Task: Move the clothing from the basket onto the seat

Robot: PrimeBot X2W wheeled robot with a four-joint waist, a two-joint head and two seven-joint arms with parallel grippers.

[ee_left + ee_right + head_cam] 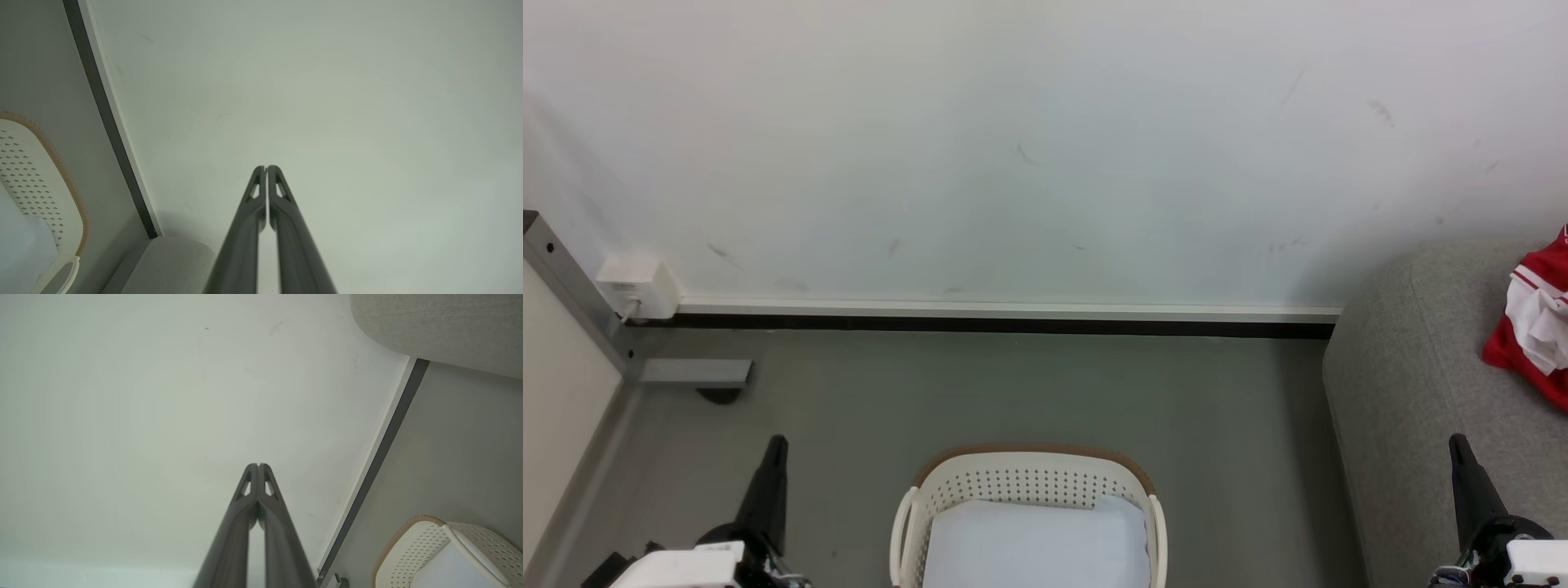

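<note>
**Red top on the sofa, my fingers shut and empty**

My left gripper [265, 168] had its two long dark fingers pressed together, with nothing between them. My right gripper [258, 465] was the same, tight shut and empty. Both pointed up at the plain white wall [1013, 147]. I think they sat low and apart because there was nothing more for them to carry.

The bright red soft garment with white panels [1531, 335] lay in a heap on the big light grey fabric sofa [1405, 367]. That was up past my right fingers and a little to their right. It rested there by itself, and nothing held it.

Between my two grippers stood the cream-white plastic basket with small holes and a brown rim [1029, 452], on the grey floor [1013, 384]. In the part I could see lay only the flat pale bluish-white pad [1033, 543], with no red cloth. So the job looked done to me.
</note>
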